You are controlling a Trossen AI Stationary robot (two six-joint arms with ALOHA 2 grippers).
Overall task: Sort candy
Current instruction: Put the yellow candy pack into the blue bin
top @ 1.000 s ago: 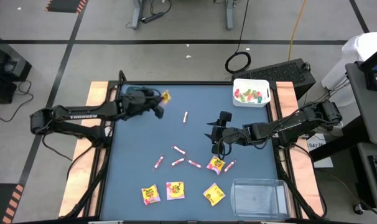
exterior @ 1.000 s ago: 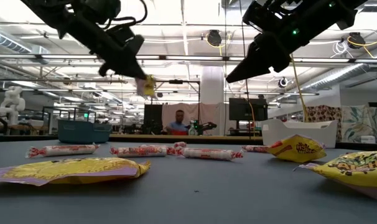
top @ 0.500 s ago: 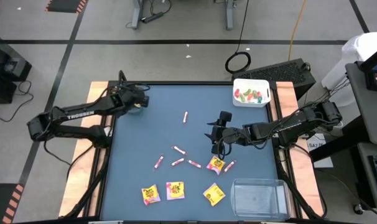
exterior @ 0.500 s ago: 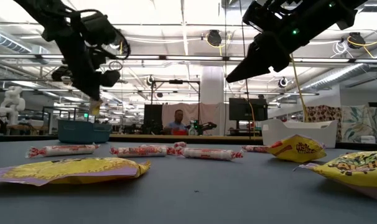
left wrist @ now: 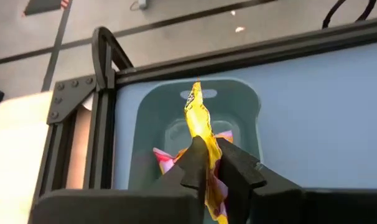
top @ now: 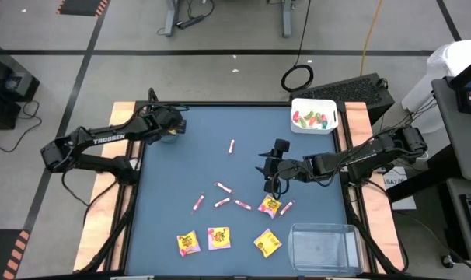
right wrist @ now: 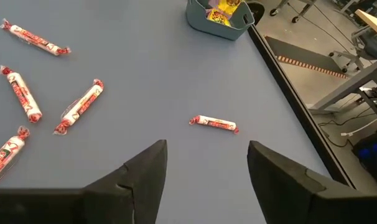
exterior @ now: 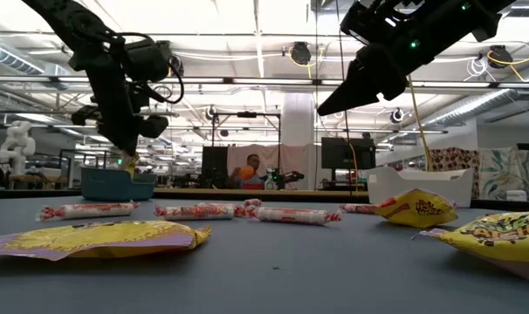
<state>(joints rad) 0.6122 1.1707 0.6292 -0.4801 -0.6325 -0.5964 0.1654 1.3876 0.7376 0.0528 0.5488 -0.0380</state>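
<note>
My left gripper hangs over the teal bin at the table's far left corner, shut on a yellow candy packet. Another yellow-pink packet lies inside the bin. My right gripper hovers open above the table right of centre, with nothing between its fingers. Pink-white stick candies lie flat on the blue table below and in front of it. Yellow packets lie flat near the front edge. My left gripper pinches the yellow packet between its two fingers, one on each flat face, near the packet's middle. The fingers slant downward toward the bin. The packet sticks out past the fingertips edge-on, lifted clear, its free end above the bin's opening.
A white bin with green and red pieces stands at the far right corner. A clear bin stands at the near right corner. One stick lies alone mid-table. A yellow packet lies just below my right gripper.
My left gripper has carried the yellow packet toward the table's left edge and down to over the teal bin. It has tipped from slanting downward to slanting more steeply. The packet stays between its fingers.
</note>
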